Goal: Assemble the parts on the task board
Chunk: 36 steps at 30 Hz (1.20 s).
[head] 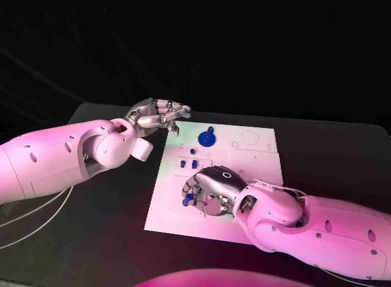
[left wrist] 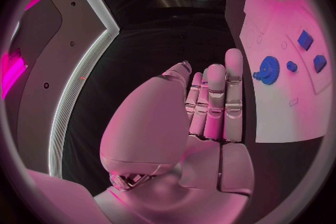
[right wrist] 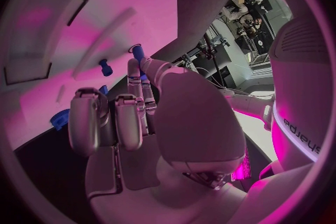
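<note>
The right hand (head: 214,190) hangs over the near left of the board (head: 256,179), fingers curled down among small blue parts (head: 189,198); whether it pinches one I cannot tell. More parts (head: 189,163) lie just beyond it, so this hand is nearer. Farther off sits the blue gear (head: 207,139). The left hand (head: 156,113) hovers off the far-left corner, fingers curled, holding nothing. The right wrist reads "sharpa".

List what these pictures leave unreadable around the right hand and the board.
- Head view: the right hand covers the small blue parts beneath it; whether it holds one is unclear.
- Right wrist view: its fingers partly hide the part at their tips.
- Head view: outlines near the blue gear on the task board are too faint to read.
</note>
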Available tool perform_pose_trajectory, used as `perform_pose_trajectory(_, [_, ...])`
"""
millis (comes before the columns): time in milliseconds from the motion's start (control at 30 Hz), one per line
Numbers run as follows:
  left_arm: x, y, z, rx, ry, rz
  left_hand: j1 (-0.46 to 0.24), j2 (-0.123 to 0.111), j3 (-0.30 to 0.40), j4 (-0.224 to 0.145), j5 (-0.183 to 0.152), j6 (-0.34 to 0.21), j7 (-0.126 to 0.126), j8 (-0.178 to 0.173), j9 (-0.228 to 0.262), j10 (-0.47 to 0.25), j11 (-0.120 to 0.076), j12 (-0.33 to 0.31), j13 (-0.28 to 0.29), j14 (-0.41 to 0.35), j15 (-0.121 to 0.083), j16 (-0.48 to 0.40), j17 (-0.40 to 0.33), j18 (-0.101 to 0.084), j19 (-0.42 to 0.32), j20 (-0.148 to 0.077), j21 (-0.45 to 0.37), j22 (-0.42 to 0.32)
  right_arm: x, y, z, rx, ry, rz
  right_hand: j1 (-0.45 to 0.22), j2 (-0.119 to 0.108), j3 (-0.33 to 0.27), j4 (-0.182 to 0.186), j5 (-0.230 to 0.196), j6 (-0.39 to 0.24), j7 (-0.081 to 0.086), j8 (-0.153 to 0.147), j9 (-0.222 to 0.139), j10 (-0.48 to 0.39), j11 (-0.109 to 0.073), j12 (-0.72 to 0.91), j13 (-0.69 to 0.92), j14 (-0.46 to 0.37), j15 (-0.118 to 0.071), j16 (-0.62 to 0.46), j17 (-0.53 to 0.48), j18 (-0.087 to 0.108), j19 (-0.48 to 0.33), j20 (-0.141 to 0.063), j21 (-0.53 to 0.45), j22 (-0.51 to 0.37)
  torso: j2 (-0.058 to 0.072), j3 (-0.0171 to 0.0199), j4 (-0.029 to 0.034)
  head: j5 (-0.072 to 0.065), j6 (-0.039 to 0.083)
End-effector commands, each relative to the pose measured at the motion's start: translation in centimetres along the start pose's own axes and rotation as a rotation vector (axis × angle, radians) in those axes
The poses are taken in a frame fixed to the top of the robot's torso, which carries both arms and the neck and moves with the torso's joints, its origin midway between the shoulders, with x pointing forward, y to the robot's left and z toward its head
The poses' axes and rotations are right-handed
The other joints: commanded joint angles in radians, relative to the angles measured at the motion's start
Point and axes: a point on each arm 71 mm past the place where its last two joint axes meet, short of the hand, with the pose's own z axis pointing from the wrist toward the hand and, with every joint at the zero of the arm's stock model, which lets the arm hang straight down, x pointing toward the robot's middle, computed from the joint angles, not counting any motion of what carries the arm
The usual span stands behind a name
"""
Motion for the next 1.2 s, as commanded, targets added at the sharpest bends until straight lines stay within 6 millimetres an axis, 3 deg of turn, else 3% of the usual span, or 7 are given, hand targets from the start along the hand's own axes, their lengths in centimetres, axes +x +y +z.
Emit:
perform_pose_trajectory(33, [0.25,-0.08,0.03,0.007,0.020,-0.005,0.003,-0.010,0.006,-0.001,-0.002,-0.007,-0.002,0.006,-0.001,-0.008,-0.002,0.004,0.000,-0.007,-0.001,-0.004,-0.001,0.006,-0.004,-0.001,-0.006,-0.001,0.44,-0.05,0.09,0.007,0.040,-0.066,-0.006,0.002,0.002,-0.006,0.006,0.003,0.005,0.033,0.050,-0.006,-0.003,-0.006,0.001,0.054,-0.001,0.004,0.011,-0.009,0.043,-0.007,-0.002,0.181,0.000,0.0004,0.0001,0.000,-0.002])
perform_pose_trajectory(433, [0.26,-0.07,0.03,0.004,0.020,-0.005,0.001,-0.011,0.008,0.000,-0.002,-0.007,-0.002,0.007,-0.001,-0.009,-0.002,0.005,0.000,-0.007,-0.001,-0.003,-0.002,0.006,-0.004,-0.001,-0.006,-0.001,0.89,0.34,0.36,-0.001,0.056,-0.108,-0.008,0.001,0.002,-0.007,0.006,0.003,0.005,0.033,0.050,-0.006,-0.002,-0.007,0.001,0.054,0.000,0.004,0.010,-0.009,0.043,-0.006,-0.002,0.181,0.000,-0.0001,-0.0002,0.002,-0.005])
perform_pose_trajectory(567, [0.27,-0.07,0.03,0.004,0.021,-0.005,0.001,-0.011,0.008,0.000,-0.002,-0.007,-0.002,0.007,-0.001,-0.009,-0.002,0.005,0.000,-0.007,-0.001,-0.003,-0.002,0.006,-0.004,-0.001,-0.006,-0.001,1.08,0.67,0.46,-0.011,0.059,-0.103,-0.027,-0.012,0.005,-0.009,0.005,-0.009,0.010,0.026,0.049,-0.012,0.002,-0.015,0.002,0.054,0.003,0.005,0.010,-0.009,0.042,-0.004,-0.004,0.181,0.000,-0.0001,0.0005,0.001,-0.006])
perform_pose_trajectory(700, [0.27,-0.07,0.03,0.004,0.020,-0.005,0.001,-0.011,0.008,0.000,-0.002,-0.007,-0.002,0.007,-0.001,-0.009,-0.002,0.005,0.000,-0.007,-0.001,-0.003,-0.002,0.006,-0.004,-0.001,-0.006,-0.001,1.16,0.67,0.56,-0.010,0.056,-0.095,-0.049,-0.025,0.011,-0.005,0.001,-0.041,0.023,0.004,0.040,-0.023,0.011,-0.024,0.004,0.054,0.011,0.006,0.012,-0.008,0.041,0.001,-0.009,0.180,-0.001,-0.0004,0.0002,0.001,-0.006])
perform_pose_trajectory(800, [0.26,-0.07,0.04,0.004,0.020,-0.005,0.001,-0.011,0.008,0.000,-0.002,-0.007,-0.002,0.007,-0.001,-0.009,-0.002,0.005,0.000,-0.007,-0.001,-0.003,-0.002,0.006,-0.004,-0.001,-0.006,-0.001,1.16,0.62,0.59,-0.007,0.050,-0.089,-0.080,-0.048,0.003,0.004,0.009,-0.073,0.033,-0.019,0.029,-0.035,0.020,-0.031,0.007,0.054,0.019,0.007,0.012,-0.008,0.039,0.008,-0.015,0.179,-0.001,-0.0005,0.0005,0.001,-0.006])
perform_pose_trajectory(933, [0.23,-0.06,0.02,0.003,0.020,-0.005,0.001,-0.011,0.008,0.000,-0.002,-0.007,-0.002,0.007,-0.001,-0.009,-0.002,0.005,0.000,-0.007,-0.001,-0.003,-0.002,0.006,-0.004,-0.001,-0.006,-0.001,1.02,0.59,0.56,-0.003,0.028,-0.080,-0.097,-0.062,-0.008,0.009,0.016,-0.104,0.030,-0.043,0.020,-0.043,0.021,-0.032,0.011,0.053,0.020,0.008,0.012,-0.007,0.038,0.012,-0.018,0.179,0.000,0.0000,-0.0002,0.002,-0.007])
perform_pose_trajectory(1200, [0.24,-0.05,0.01,0.000,0.022,-0.006,0.001,-0.011,0.008,0.000,-0.002,-0.007,-0.002,0.007,-0.001,-0.009,-0.002,0.005,0.000,-0.007,-0.001,-0.003,-0.002,0.006,-0.004,-0.001,-0.006,-0.001,0.75,0.49,0.43,0.003,-0.011,-0.066,-0.105,-0.068,-0.014,0.011,0.014,-0.124,0.029,-0.058,0.014,-0.044,0.018,-0.031,0.015,0.052,0.018,0.007,0.009,-0.005,0.036,0.012,-0.024,0.177,0.000,0.0002,0.0001,0.001,-0.005])
